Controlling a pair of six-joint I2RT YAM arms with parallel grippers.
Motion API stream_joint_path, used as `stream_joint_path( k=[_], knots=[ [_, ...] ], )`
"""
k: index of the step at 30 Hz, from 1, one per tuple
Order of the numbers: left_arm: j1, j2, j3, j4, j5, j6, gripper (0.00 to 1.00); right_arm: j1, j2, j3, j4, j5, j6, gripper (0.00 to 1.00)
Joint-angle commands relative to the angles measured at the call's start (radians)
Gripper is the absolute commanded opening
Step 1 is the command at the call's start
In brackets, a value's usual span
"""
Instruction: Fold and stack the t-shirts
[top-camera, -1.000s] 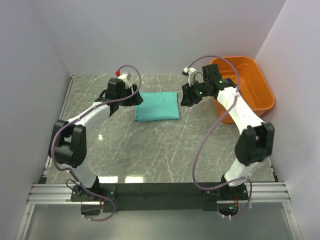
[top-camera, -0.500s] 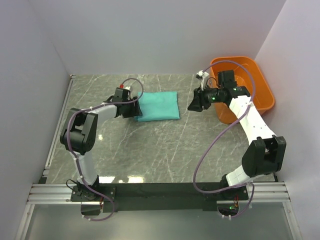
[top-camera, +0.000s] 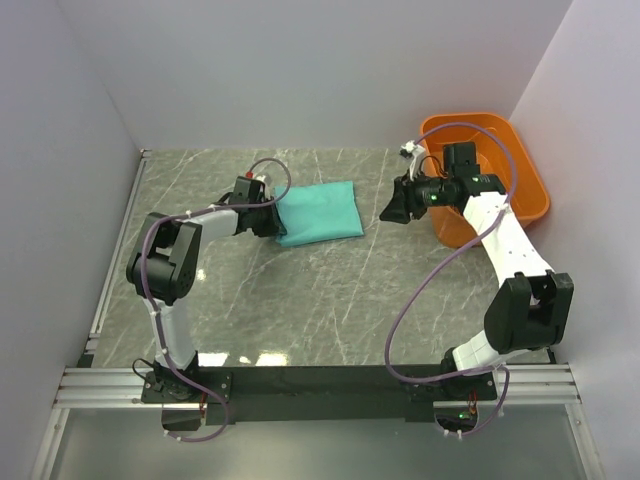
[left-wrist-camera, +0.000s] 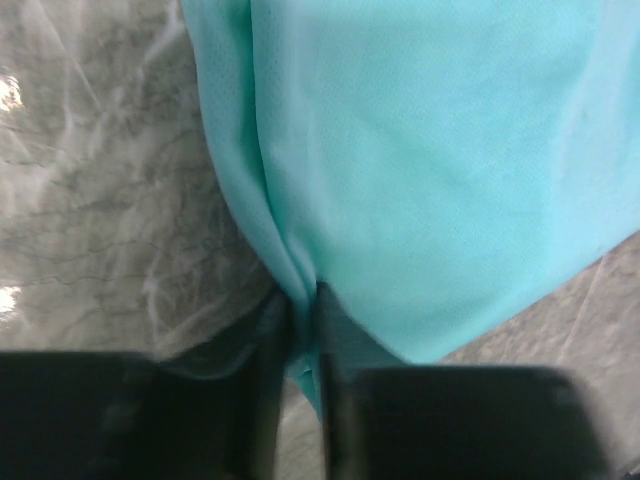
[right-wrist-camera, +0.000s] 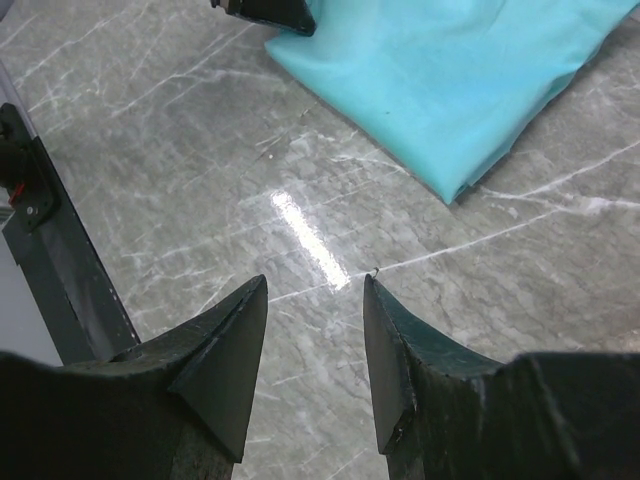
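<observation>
You are pinching the left edge of the folded t-shirt (top-camera: 318, 212) with your left gripper (left-wrist-camera: 302, 300). Its jaws are nearly closed, and a ridge of teal cloth is bunching between them. The t-shirt is lying flat at the far middle of the table (top-camera: 300, 290). Your right gripper (right-wrist-camera: 315, 290) is hovering above the table to the right of the t-shirt, near the orange basket (top-camera: 525, 190), fingers standing apart and holding nothing.

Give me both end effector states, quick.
Left end effector: closed, pinching the edge of the teal t-shirt.
Right end effector: open, holding nothing.
</observation>
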Motion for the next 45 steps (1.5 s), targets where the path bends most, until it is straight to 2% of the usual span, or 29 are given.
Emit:
stream_joint_path(
  k=[1,3,9,17,22,28,32,36,37,39,40,41,42,43,45],
  knots=[
    [-0.007,0.004,0.003,0.016,0.045,-0.015,0.15,-0.017,-0.02,-0.007,0.025,-0.038,0.006,0.5],
    [-0.007,-0.001,-0.002,0.019,0.047,-0.017,0.01,-0.023,-0.02,-0.009,0.025,-0.043,0.006,0.5],
    [0.057,-0.04,-0.006,-0.038,0.004,0.054,0.01,-0.044,-0.023,-0.016,0.024,-0.06,0.003,0.51],
    [0.312,-0.106,-0.041,-0.116,-0.016,0.166,0.01,-0.052,-0.02,-0.022,0.013,-0.071,-0.014,0.5],
    [0.496,-0.099,-0.008,-0.16,-0.059,0.209,0.01,-0.055,-0.021,-0.026,0.008,-0.08,-0.027,0.5],
    [0.607,0.036,0.201,-0.303,-0.177,0.301,0.01,-0.057,-0.024,-0.029,0.001,-0.092,-0.033,0.5],
    [0.624,0.143,0.384,-0.383,-0.252,0.338,0.01,-0.058,-0.034,-0.029,-0.004,-0.097,-0.042,0.5],
    [0.634,0.232,0.504,-0.438,-0.286,0.345,0.01,-0.061,-0.037,-0.029,-0.004,-0.091,-0.044,0.51],
    [0.639,0.239,0.523,-0.45,-0.295,0.344,0.02,-0.061,-0.037,-0.029,-0.002,-0.083,-0.047,0.5],
    [0.64,0.234,0.555,-0.454,-0.311,0.333,0.14,-0.063,-0.031,-0.029,-0.002,-0.074,-0.05,0.5],
    [0.641,0.222,0.56,-0.451,-0.324,0.324,0.24,-0.061,-0.027,-0.029,-0.004,-0.066,-0.053,0.5],
    [0.641,0.202,0.546,-0.428,-0.355,0.319,0.42,-0.061,-0.027,-0.029,-0.001,-0.045,-0.053,0.5],
    [0.641,0.149,0.529,-0.408,-0.36,0.305,0.48,-0.063,-0.026,-0.029,-0.002,-0.036,-0.054,0.5],
    [0.641,0.118,0.514,-0.388,-0.363,0.299,0.58,-0.061,-0.029,-0.027,-0.002,-0.026,-0.059,0.5],
    [0.639,0.028,0.462,-0.337,-0.332,0.285,0.63,-0.061,-0.035,-0.029,0.001,-0.002,-0.057,0.5]
  ],
)
